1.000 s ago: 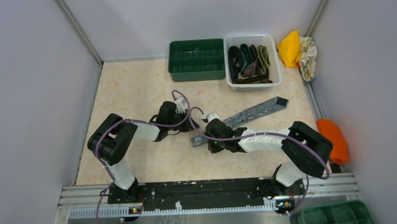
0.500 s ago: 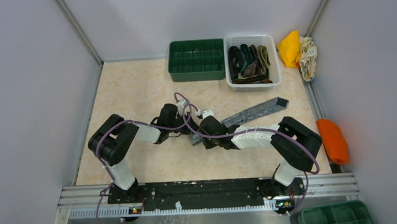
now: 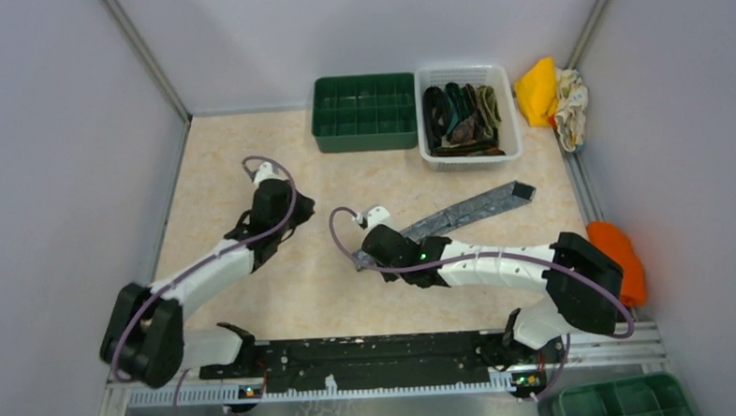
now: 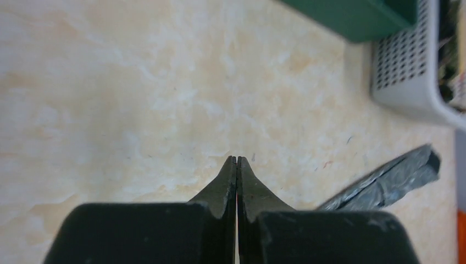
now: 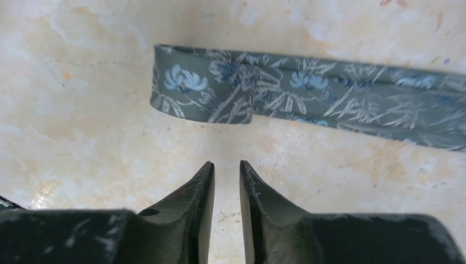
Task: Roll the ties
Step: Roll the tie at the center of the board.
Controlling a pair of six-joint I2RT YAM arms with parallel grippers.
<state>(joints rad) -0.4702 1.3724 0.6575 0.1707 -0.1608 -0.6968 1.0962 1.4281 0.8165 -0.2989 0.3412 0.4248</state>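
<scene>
My left end effector [image 4: 237, 159] is pressed together with nothing in it. It hangs over bare bench [image 3: 240, 162] on the left side. My right end effector [image 5: 226, 165] is slightly spread and empty, and its tips sit just short of the grey floral tie [image 5: 308, 91] without touching it.

The tie lies flat on a diagonal. Its narrow end, folded back on itself, is at mid-bench, and its wide end points far-right, stopping near the white basket [image 3: 466, 70] and close to the bench's right edge. The basket holds more dark ties [image 3: 463, 119] and stands against the far edge, just beside the green divided tray [image 3: 315, 107]. There is open room to the left of the tie and on its near side.

A second ago both end effectors were crowded at the tie's narrow end. Since then the left arm has swung well away to the left. The right one was shut then and has now parted a little. The tie has kept its line.
</scene>
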